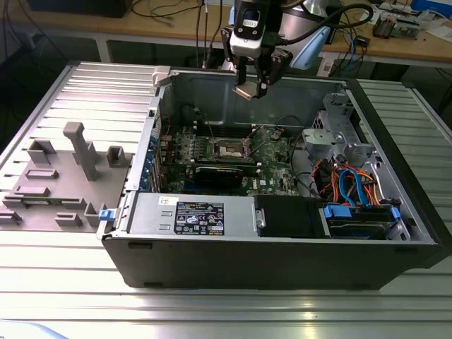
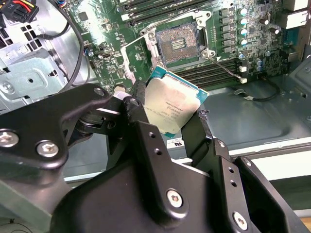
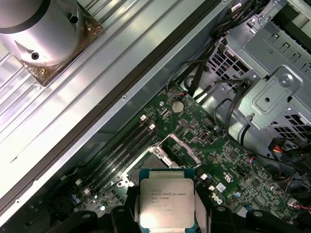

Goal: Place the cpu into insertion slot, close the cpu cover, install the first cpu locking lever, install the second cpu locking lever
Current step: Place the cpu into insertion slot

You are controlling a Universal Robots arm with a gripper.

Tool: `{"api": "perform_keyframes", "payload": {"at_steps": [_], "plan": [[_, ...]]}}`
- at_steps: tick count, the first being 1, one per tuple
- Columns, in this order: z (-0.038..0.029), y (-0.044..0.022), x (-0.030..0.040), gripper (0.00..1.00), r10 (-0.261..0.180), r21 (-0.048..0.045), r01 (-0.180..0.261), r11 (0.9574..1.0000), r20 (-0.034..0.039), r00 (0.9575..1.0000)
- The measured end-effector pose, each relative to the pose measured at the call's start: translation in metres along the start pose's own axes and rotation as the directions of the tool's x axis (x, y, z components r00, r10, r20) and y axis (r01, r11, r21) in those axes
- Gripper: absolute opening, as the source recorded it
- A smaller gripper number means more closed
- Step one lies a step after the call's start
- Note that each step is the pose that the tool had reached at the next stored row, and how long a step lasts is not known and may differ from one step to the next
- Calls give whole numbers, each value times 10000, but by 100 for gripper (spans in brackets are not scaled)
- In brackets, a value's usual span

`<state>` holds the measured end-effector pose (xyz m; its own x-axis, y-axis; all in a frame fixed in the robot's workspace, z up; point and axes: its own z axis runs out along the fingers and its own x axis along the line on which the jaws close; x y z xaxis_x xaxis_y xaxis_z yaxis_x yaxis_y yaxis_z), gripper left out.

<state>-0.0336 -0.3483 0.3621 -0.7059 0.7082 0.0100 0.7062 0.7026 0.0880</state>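
1. I held the cpu (image 2: 172,104) in my hand (image 1: 254,83), pinched at two opposite edges. Gripped this way, its silver-grey top and its underside were both free of the fingers (image 2: 138,97).
2. The hand was closed only as far as the width of the chip. The fingers pressed on its edges and touched nothing else.
3. The hand hung over the open computer case (image 1: 282,261), near its back wall and well above the motherboard (image 1: 275,161). The cpu was therefore in the air, apart from everything inside, and in the exterior view it looked a little tilted.
4. The insertion slot (image 2: 180,42) lay on the motherboard below with its dark centre uncovered and no chip in it. I judge that the height was kept so that the chip passed clear of the case wall and the parts on the board.
5. The cpu cover (image 2: 130,62) was, I believe, the silvery frame standing raised beside the slot, but the view of it was poor. The locking levers I could not make out.
6. The case lay on its side on the table (image 1: 70,282), open side up, so the slot faced my hand. The cpu was not yet placed and the cover was not closed.
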Motion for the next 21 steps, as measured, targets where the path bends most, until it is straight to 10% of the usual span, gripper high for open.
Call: {"api": "perform_keyframes", "payload": {"at_steps": [21], "plan": [[5,0,0,54,753,-6,-753,9972,71,9971]]}}
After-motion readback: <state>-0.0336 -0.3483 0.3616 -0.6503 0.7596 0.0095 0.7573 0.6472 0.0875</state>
